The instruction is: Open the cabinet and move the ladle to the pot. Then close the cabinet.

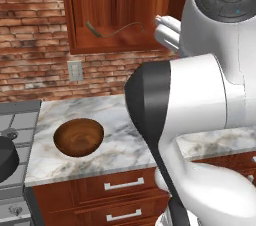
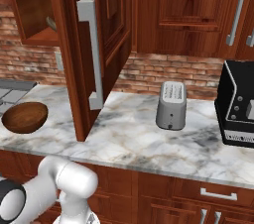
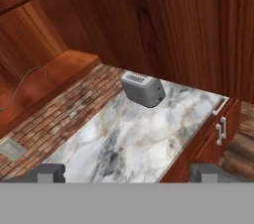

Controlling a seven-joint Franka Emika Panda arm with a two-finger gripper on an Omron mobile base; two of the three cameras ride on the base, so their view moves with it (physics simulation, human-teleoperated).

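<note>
At the far left of the left base view, the pot (image 1: 6, 159) is sitting on the stove (image 1: 15, 120), partly cut off by the frame edge. Just to its right, the wooden bowl (image 1: 78, 137) is resting upright on the marble table (image 1: 120, 115), well apart from the pot. Above the bowl, the cabinet (image 1: 100, 15) is standing open, and the ladle (image 1: 114, 31) is lying on its bottom shelf with the bowl end to the left and the slender curved handle reaching right. A wall outlet (image 1: 75, 70) is showing on the brick wall (image 1: 30, 30) below the cabinet. In the right base view, the cabinet door (image 2: 92, 44) is swinging out over the table, its long silver bar handle (image 2: 92, 54) facing the camera; the cabinet interior is showing at upper left. Further right, a grey toaster (image 2: 171, 105) is standing on the table, and a black appliance (image 2: 238, 106) is sitting at the right edge. In the hand view, the gripper (image 3: 129, 173) is hanging with its two finger tips (image 3: 49, 172) spread to their widest, holding nothing and touching nothing; the toaster and table are lying beyond it, and the thin ladle handle is appearing faintly at the left against the cabinet shelf.
</note>
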